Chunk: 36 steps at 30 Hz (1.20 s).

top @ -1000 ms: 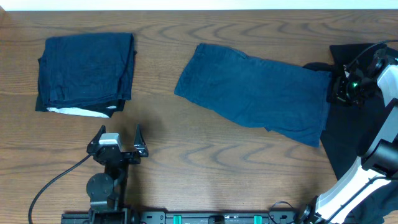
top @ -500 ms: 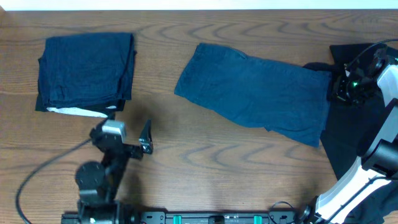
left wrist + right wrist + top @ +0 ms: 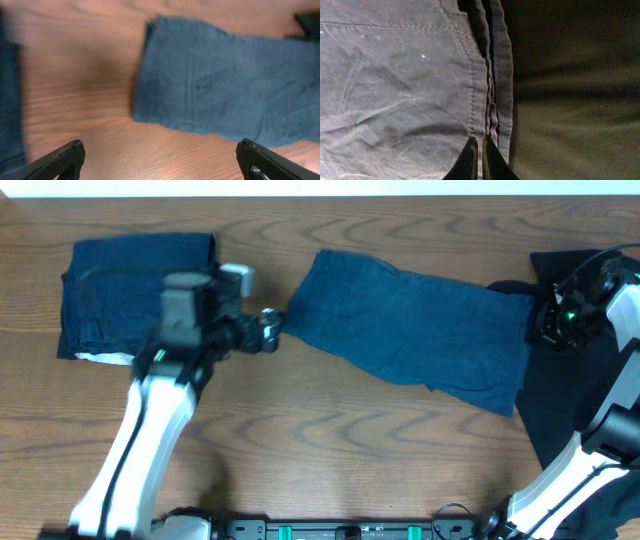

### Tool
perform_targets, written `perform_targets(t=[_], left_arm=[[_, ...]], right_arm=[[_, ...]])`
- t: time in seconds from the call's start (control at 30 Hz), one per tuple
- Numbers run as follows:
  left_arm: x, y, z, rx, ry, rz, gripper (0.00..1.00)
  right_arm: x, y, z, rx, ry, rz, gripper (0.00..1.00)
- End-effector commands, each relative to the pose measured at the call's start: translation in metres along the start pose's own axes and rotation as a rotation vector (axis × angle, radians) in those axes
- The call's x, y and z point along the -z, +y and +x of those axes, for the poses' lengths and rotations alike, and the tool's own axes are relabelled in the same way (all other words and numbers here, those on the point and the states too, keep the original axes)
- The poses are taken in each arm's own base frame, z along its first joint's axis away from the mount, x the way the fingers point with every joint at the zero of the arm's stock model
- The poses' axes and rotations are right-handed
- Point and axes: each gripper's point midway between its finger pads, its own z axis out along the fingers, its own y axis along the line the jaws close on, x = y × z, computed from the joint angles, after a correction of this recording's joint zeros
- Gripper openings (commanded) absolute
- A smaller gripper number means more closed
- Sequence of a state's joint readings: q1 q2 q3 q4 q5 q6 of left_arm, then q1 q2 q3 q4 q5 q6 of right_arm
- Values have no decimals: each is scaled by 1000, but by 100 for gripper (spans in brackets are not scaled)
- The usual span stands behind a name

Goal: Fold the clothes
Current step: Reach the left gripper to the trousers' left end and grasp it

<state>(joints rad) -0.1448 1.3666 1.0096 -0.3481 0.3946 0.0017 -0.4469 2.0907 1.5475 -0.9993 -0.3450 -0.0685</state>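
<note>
A dark navy denim-like garment (image 3: 410, 330) lies spread flat across the middle of the table, its stitched seams clear in the right wrist view. My left gripper (image 3: 268, 330) hovers just off its left edge, wide open (image 3: 160, 157) over bare wood with nothing between the fingers. My right gripper (image 3: 541, 320) sits at the garment's right edge. Its jaws (image 3: 479, 144) are shut just above the layered hem of the denim (image 3: 395, 75). A black garment (image 3: 580, 400) lies under and beside that edge (image 3: 570, 100). A folded navy garment (image 3: 110, 290) rests at far left.
The folded pile shows a white strip (image 3: 100, 358) at its front edge and appears blurred at the left of the left wrist view (image 3: 7, 100). The wooden table (image 3: 330, 450) runs to the front rail. My right arm (image 3: 600, 440) rises over the black cloth.
My left arm has swung up from the front of the table and rightward to the spread garment's left edge, jaws still open. The right arm and all garments have stayed put.
</note>
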Motion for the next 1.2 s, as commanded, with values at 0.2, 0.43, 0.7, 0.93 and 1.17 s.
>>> perform_targets(t=[0.2, 0.43, 0.7, 0.93, 1.17], left_arm=[[-83, -19, 39, -27, 189, 87, 98], [-102, -35, 33, -69, 145, 143, 33], [-144, -54, 42, -121, 122, 190, 6], [-173, -49, 60, -65, 144, 189, 6], [-173, 13, 72, 41, 176, -159, 6]], right_arm=[[-1, 2, 0, -7, 1, -11, 7], [-1, 3, 0, -8, 4, -11, 9], [-1, 3, 0, -8, 4, -11, 10], [-1, 3, 1, -8, 6, -11, 13], [-1, 2, 1, -9, 8, -10, 16]])
